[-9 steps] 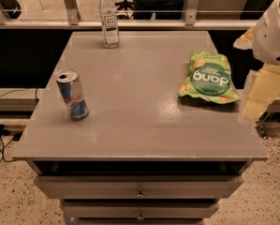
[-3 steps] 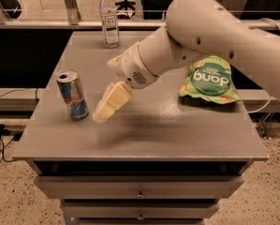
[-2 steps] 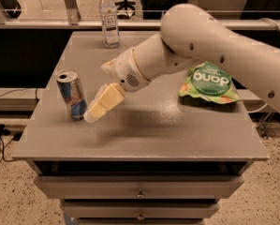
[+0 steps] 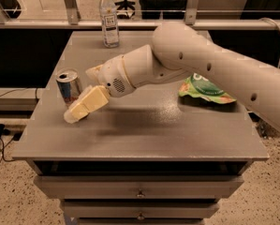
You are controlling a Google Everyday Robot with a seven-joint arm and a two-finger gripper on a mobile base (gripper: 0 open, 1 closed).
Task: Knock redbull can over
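One upright redbull can (image 4: 69, 85) just behind, perhaps touching, the gripper (image 4: 75, 113); gripper's state indiscernible.

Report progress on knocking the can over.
Done: the approach. The gripper sits low over the table, right at the can, near its base. In hand: the push, though I cannot tell whether it touches the can. Left: the toppling itself, since the can stands upright.
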